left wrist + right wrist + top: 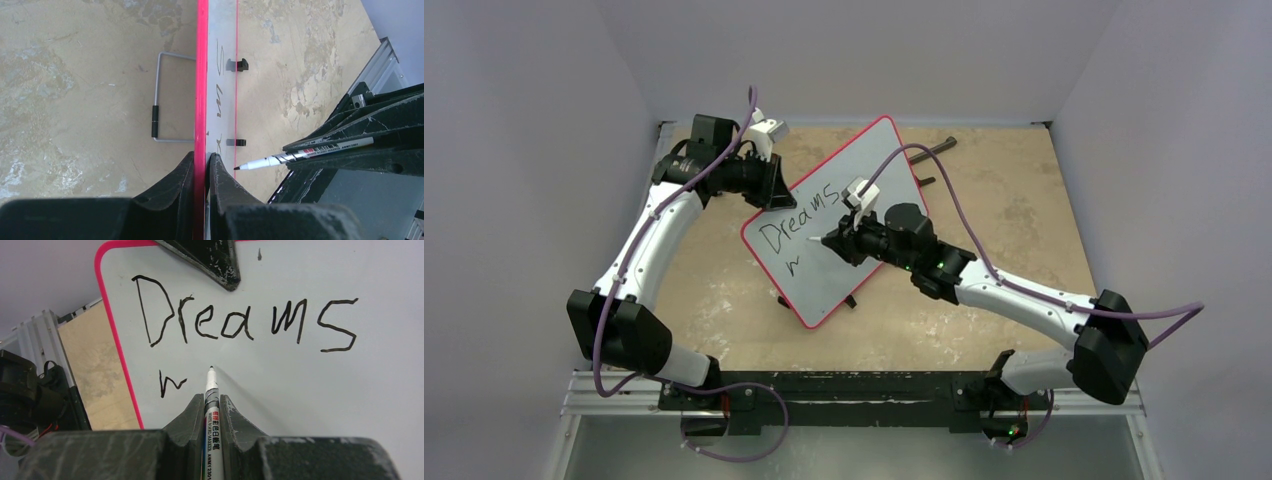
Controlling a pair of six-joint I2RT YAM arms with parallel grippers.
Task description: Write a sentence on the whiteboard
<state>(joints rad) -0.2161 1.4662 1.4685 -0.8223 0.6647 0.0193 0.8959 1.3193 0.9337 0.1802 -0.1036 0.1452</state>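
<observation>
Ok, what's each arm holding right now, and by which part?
Left jaws clamp the whiteboard by its red-rimmed edge, above the word Dreams. Right jaws hold a marker by its barrel, tip pointing at the board.

Looking down from overhead onto the bench [1024, 200]; from the wrists, peering closely at the shared whiteboard [819, 285], edge-on left, face-on right.

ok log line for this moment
left hand: shut on red-rimmed white whiteboard | right hand: shut on white black-tipped marker | black handwritten sentence: "Dreams" plus one stroke below
</observation>
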